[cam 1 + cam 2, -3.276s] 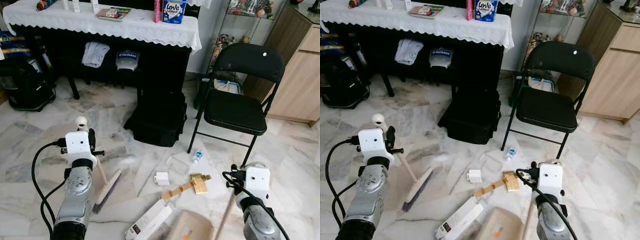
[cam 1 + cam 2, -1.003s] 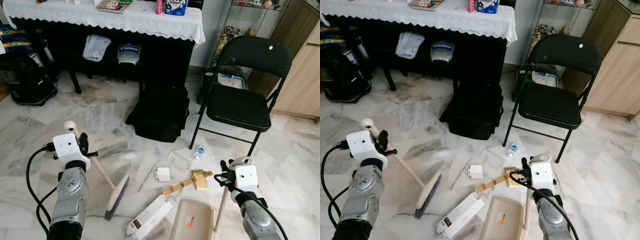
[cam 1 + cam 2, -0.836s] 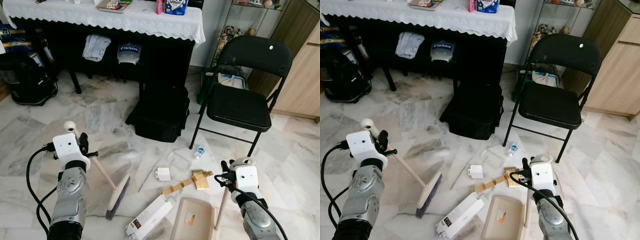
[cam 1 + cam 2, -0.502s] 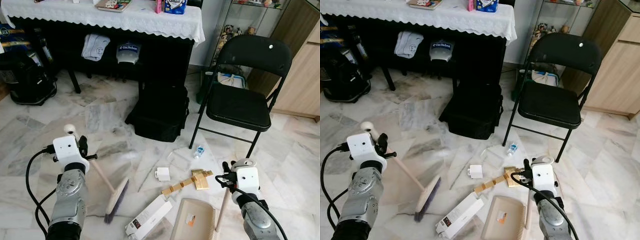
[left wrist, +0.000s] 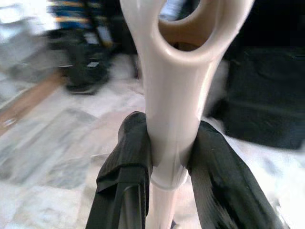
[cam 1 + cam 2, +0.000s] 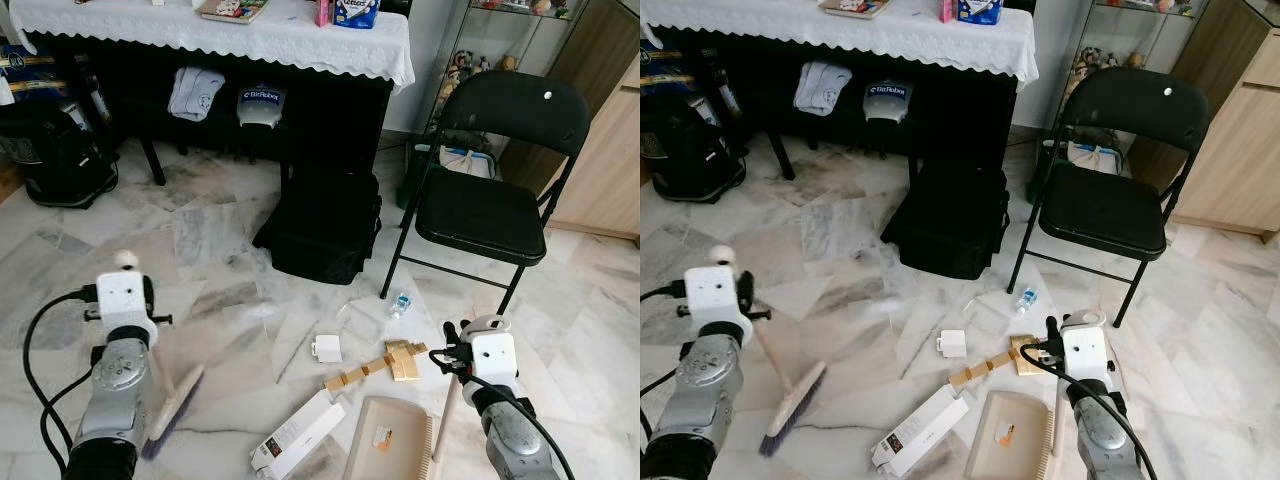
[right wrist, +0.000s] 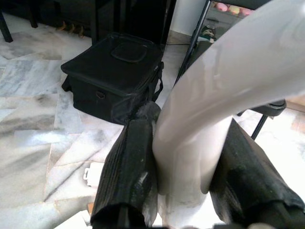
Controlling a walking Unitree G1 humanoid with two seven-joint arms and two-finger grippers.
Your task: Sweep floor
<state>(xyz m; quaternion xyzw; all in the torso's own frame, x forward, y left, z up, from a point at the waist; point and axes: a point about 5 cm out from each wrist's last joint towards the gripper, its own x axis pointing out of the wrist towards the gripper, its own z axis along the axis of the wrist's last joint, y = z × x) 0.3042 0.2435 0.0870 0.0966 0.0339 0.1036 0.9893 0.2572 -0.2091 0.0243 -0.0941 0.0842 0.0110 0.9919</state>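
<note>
My left gripper (image 5: 169,162) is shut on the cream handle of a broom (image 5: 176,95). The broom's brush head (image 6: 172,410) rests on the marble floor at the lower left, apart from the litter. My right gripper (image 7: 188,167) is shut on the pale handle (image 6: 441,430) of a beige dustpan (image 6: 385,445), which lies flat on the floor with a small scrap in it. Beyond the pan lie a long white carton (image 6: 298,447), a small white box (image 6: 325,349), a gold and wooden piece (image 6: 378,366) and a tiny bottle (image 6: 400,303).
A black bag (image 6: 325,225) sits on the floor ahead, before a dark table with a white lace cloth (image 6: 250,45). At the right stands a black folding chair (image 6: 485,215), with a wooden cabinet (image 6: 610,150) behind it. A black appliance (image 6: 55,160) stands far left.
The left arm has swung left, dragging the brush head away from the litter to the lower left. The dustpan and right arm have barely moved.
</note>
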